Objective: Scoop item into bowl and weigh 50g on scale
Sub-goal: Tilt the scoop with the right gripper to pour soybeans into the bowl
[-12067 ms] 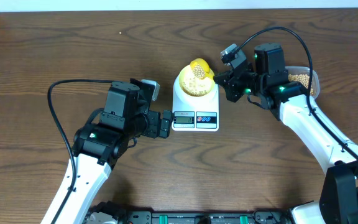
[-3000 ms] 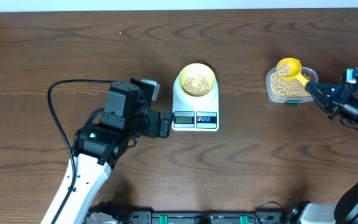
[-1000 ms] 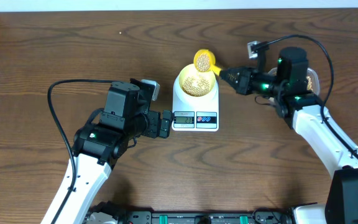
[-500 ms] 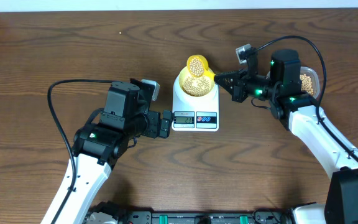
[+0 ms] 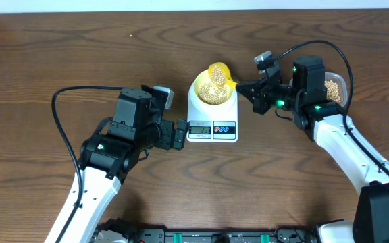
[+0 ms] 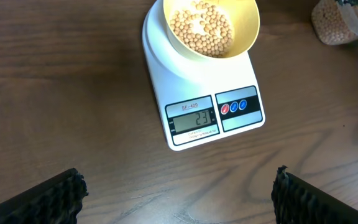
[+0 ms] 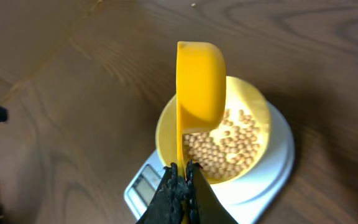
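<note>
The pale yellow bowl [image 5: 196,93] [image 6: 248,25] [image 7: 263,112] sits on the white scale [image 5: 229,115] [image 6: 194,99] [image 7: 278,168] and holds a layer of tan beans [image 5: 211,93] [image 6: 204,28] [image 7: 229,146]. My right gripper [image 5: 243,88] [image 7: 182,174] is shut on the handle of a bright yellow scoop [image 5: 219,71] [image 7: 199,81]. The scoop is turned on its side above the bowl's far rim. The scale's display [image 6: 193,119] reads 23. My left gripper [image 5: 183,133] [image 6: 179,186] stands wide open just left of the scale's front, with nothing between its fingers.
A clear plastic tub [image 5: 335,86] [image 6: 340,22] of beans stands right of the scale, mostly hidden under my right arm in the overhead view. A black cable loops over the wood table [image 5: 59,61] behind my left arm.
My right gripper has moved only slightly, keeping the scoop over the bowl. The left arm has not moved.
</note>
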Controlling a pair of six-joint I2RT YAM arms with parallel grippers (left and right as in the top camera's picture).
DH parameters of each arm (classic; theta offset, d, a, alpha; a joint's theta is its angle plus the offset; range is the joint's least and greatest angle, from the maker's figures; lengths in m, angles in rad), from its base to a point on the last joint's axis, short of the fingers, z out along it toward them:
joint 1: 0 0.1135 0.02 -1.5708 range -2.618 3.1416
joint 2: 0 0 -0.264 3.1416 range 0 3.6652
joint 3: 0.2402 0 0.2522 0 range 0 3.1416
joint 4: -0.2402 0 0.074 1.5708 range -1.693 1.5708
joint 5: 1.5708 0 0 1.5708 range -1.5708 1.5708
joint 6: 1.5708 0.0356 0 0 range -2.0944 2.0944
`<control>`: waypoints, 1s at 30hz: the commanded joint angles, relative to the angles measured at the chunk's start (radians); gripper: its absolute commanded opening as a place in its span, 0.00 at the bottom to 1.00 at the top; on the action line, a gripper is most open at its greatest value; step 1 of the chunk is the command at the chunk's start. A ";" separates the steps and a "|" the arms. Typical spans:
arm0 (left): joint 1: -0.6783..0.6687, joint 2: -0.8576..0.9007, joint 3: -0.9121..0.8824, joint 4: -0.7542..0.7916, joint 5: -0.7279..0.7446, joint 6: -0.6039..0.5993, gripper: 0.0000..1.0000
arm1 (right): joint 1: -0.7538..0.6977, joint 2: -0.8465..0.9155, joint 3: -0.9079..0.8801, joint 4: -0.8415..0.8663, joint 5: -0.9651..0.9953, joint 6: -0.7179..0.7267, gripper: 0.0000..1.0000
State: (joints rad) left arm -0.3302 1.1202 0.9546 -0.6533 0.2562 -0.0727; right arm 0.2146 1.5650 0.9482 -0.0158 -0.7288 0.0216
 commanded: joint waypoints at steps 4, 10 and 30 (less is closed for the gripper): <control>-0.001 -0.004 -0.003 0.000 -0.007 0.016 0.98 | 0.010 0.006 -0.002 0.004 0.072 -0.051 0.01; -0.001 -0.004 -0.003 0.000 -0.007 0.016 0.98 | 0.010 0.006 -0.002 0.000 0.072 -0.053 0.01; -0.001 -0.004 -0.003 0.000 -0.007 0.016 0.98 | 0.010 0.006 -0.002 -0.002 0.084 -0.135 0.01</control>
State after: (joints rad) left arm -0.3302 1.1202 0.9546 -0.6533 0.2562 -0.0727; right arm 0.2146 1.5650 0.9482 -0.0193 -0.6495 -0.0925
